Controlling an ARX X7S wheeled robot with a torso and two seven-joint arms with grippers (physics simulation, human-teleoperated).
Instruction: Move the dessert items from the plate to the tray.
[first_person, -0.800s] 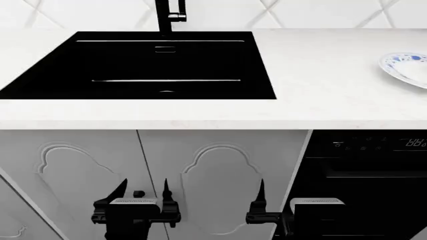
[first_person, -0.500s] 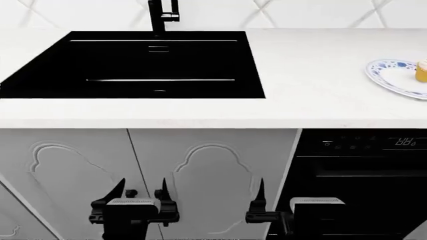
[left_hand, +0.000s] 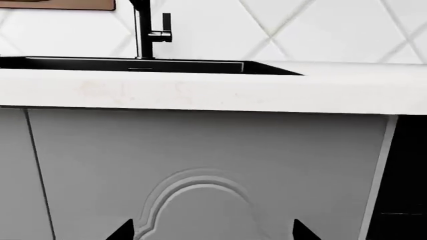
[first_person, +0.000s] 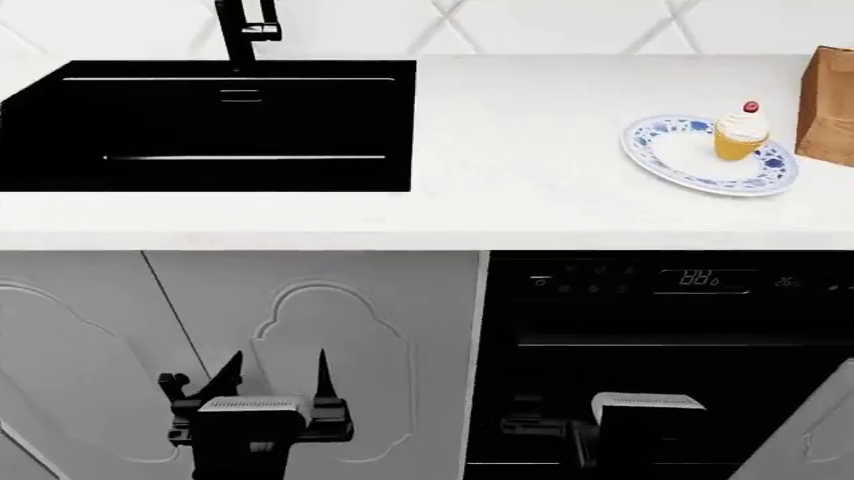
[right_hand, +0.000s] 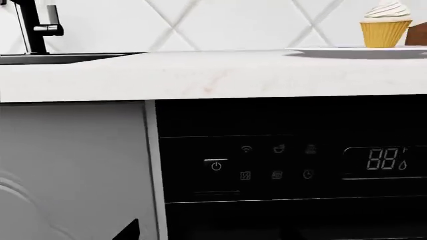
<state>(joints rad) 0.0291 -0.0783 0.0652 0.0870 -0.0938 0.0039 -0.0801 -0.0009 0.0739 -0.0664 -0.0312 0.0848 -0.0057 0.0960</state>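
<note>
White marble-look countertop (first_person: 534, 150) spans the whole head view, well above and beyond both claws. Black sink (first_person: 200, 125) is set in it, up and ahead of the left gripper (first_person: 267, 385), with a black faucet (first_person: 240, 30) at its back edge. Black dishwasher front (first_person: 667, 340) with a lit control panel sits under the counter, straight ahead of the right gripper (first_person: 534, 430). Grey panelled cabinet doors (first_person: 334, 340) are straight ahead of the left gripper.

Brown box-like corner (first_person: 827, 105) shows at the frame edge, up and far out to the right of the right gripper, just beside the plate; can't tell what it is, too little in view.

Plate (first_person: 667, 155): white, blue floral rim, lying flat on the counter, above and to the right of the right gripper, well apart from it.

Cupcake (first_person: 741, 130): yellow ribbed wrapper, white swirled frosting, red cherry on top. It stands upright on the plate's right half. Right wrist view shows it the same way (right_hand: 385, 25), cherry cropped off.

Arms: both low, below counter height, held in front of the cabinet fronts and pointing forward. Left gripper's fingers (first_person: 324, 375) are spread wide, nothing between them. Right gripper mostly lost against the black panel; can't tell its state.
</note>
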